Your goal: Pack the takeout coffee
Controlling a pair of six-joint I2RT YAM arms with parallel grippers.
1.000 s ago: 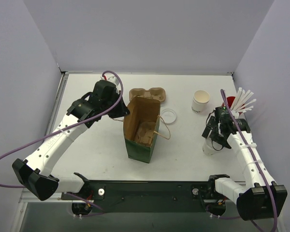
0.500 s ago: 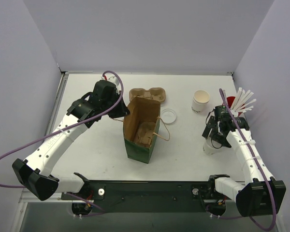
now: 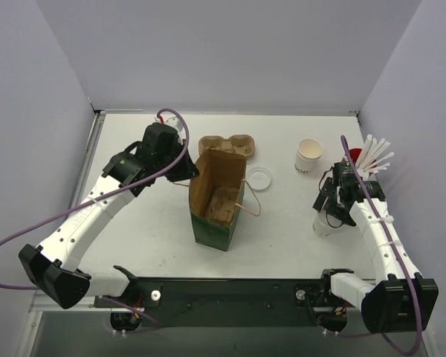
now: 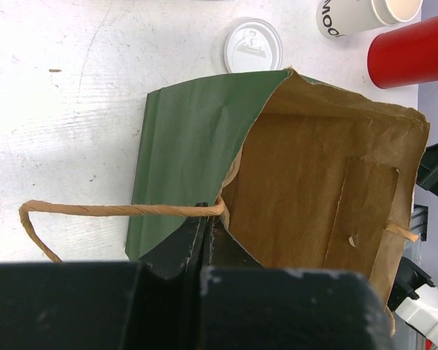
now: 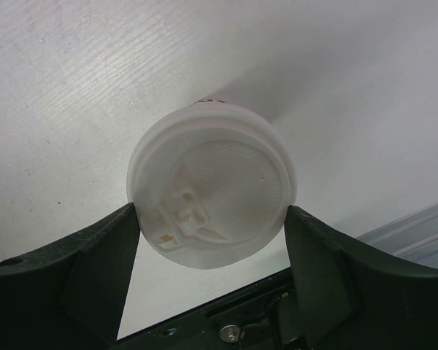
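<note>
Packing not begun: left gripper clamps the paper bag rim; right gripper straddles the lidded cup, grip uncertain.

White lidded cup sits between the fingers.

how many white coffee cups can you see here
2. An open cup stands far right by the red straw cup; a lidded cup sits nearer, between the right gripper's fingers. The green bag's inside is partly hidden.
</note>
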